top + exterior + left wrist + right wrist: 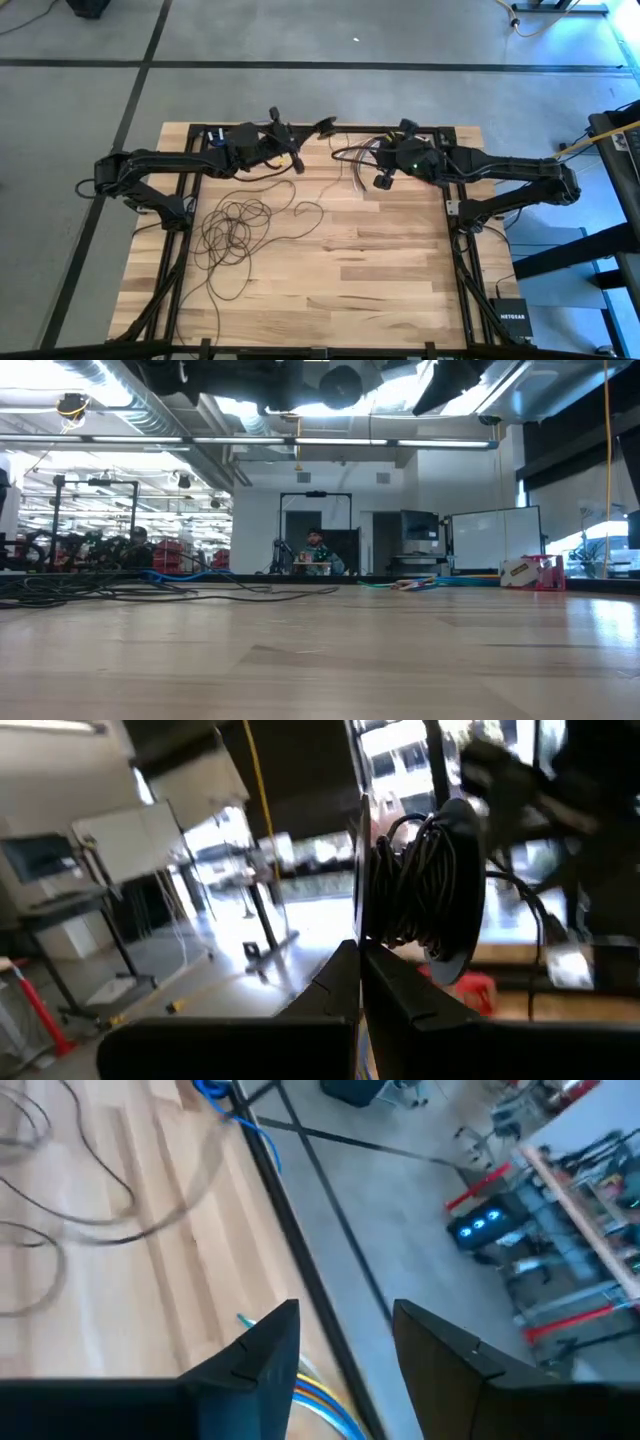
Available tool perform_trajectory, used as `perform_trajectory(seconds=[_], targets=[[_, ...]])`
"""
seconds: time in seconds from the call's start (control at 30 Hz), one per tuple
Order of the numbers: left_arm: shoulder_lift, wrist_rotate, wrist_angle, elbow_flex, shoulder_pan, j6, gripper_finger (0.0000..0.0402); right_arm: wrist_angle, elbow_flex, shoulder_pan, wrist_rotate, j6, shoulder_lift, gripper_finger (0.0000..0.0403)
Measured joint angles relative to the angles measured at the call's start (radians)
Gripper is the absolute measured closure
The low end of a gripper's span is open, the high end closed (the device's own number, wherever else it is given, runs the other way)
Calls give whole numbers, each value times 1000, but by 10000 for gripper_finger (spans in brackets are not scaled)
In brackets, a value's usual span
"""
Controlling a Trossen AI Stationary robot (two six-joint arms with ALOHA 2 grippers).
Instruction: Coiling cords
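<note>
Cords [235, 228], or rather one very long dark wire, lie in a loose tangle of loops on the wooden table [380, 270], toward nine o'clock from the table's middle, with a strand running up toward the far edge at twelve o'clock. The left gripper [360, 955] hovers near that far edge at about eleven o'clock, its jaws pressed together with no gap; just ahead of them in the left wrist view sits a round spool [425, 885] with dark wire already wound around it. It looks pinched at its edge by the closed jaws, probably to keep it steady while more wire goes on, though the exact contact is hard to make out. The right gripper [345, 1345] hangs above the far edge at about one o'clock, near a short bundle of coloured wires [315, 1400], jaws spread apart with nothing between them, likely ready to take a strand and feed it. Most of the wire is not yet wound, so the job seems to be at an early stage.
</note>
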Motion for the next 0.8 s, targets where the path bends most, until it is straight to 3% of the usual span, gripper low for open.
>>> perform_trajectory(seconds=[0.1, 0.23, 0.5, 0.8], targets=[[4, -3, 35, 1, 3, 15, 401, 27, -31, 3, -65, 41, -1, 237], [5, -2, 26, 1, 1, 31, 401, 197, -147, 3, -99, 32, 0, 237], [6, -2, 1, 1, 2, 37, 401, 824, -432, -40, -176, -51, 0, 237], [6, 1, -3, 1, 0, 54, 401, 1033, -494, -125, -377, 39, 87, 237]])
